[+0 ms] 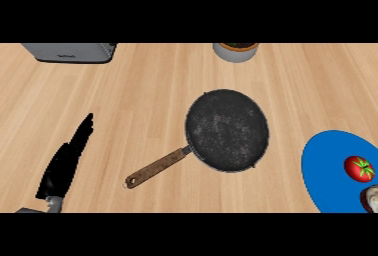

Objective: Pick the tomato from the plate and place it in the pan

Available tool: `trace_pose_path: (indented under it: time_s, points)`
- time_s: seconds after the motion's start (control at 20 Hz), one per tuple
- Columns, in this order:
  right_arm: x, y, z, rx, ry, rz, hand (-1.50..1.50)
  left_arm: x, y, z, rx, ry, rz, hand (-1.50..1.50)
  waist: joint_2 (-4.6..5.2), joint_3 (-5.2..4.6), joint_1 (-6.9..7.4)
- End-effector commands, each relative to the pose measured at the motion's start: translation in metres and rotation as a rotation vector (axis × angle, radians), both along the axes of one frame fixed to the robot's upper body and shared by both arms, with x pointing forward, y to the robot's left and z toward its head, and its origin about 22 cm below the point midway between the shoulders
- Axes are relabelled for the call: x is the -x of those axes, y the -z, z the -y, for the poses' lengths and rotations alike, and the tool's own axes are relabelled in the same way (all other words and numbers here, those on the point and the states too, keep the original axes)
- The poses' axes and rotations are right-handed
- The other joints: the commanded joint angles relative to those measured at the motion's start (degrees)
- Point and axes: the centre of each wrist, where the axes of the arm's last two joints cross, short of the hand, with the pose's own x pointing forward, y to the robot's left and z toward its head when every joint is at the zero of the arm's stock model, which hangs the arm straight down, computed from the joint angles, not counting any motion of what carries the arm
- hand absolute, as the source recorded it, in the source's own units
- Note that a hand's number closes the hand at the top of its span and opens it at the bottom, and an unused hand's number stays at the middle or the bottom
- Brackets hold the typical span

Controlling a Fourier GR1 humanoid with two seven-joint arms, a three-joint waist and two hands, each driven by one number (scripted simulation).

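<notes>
A red tomato (359,168) with a green stalk lies on a blue plate (327,170) at the right edge of the counter. The dark round pan (227,130) sits in the middle, its brown handle (155,170) pointing to the lower left, and nothing is inside it. My left hand (66,160) rests open at the lower left, fingers straight and pointing up, well away from the pan. Only a small part of a mushroom shows at the right edge, just below the tomato and on the plate.
A grey toaster (70,51) stands at the back left. A grey pot (236,50) with dark contents stands at the back, beyond the pan. Bare wooden counter lies between the pan and the plate.
</notes>
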Motion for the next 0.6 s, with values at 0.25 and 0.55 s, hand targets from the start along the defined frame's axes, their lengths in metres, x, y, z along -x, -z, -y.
trace_pose_path:
  time_s: [0.25,0.55]
  points:
    - [-0.056,-0.023,-0.048,0.148,-0.179,-0.144,-1.5,0.012,-0.007,0.01,-0.012,-0.022,0.009,0.0,-0.44,-0.13,-1.12]
    - [-0.065,0.003,-0.077,0.233,-0.238,-0.258,-1.5,0.01,-0.009,-0.005,-0.021,-0.047,-0.01,0.0,-0.57,-0.15,-1.95]
